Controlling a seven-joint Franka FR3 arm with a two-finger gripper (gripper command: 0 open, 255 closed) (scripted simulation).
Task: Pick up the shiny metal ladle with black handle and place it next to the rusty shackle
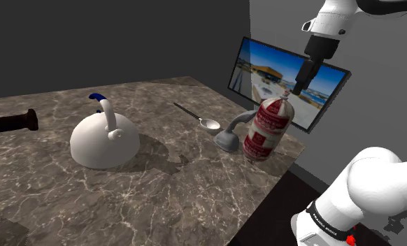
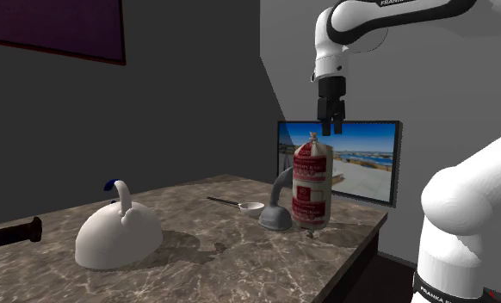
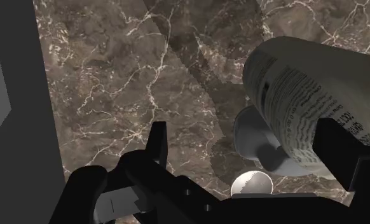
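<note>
Shoulder view: high over the counter (image 1: 160,189), above the bottle (image 1: 267,128), my gripper (image 1: 298,89) hangs empty, fingers apart.
Grey thing with a curved handle sits left of the bottle. Ladle (image 1: 208,124) lies flat below-left of me, bowl just beside the grey thing, handle running away up-left.

Your arm (image 1: 377,183) is rounded white shells with dark joints; your gripper (image 2: 330,129) is all black. On the link farthest from the gripper, a black band (image 1: 328,218) carries white lettering and a red dot.
</note>
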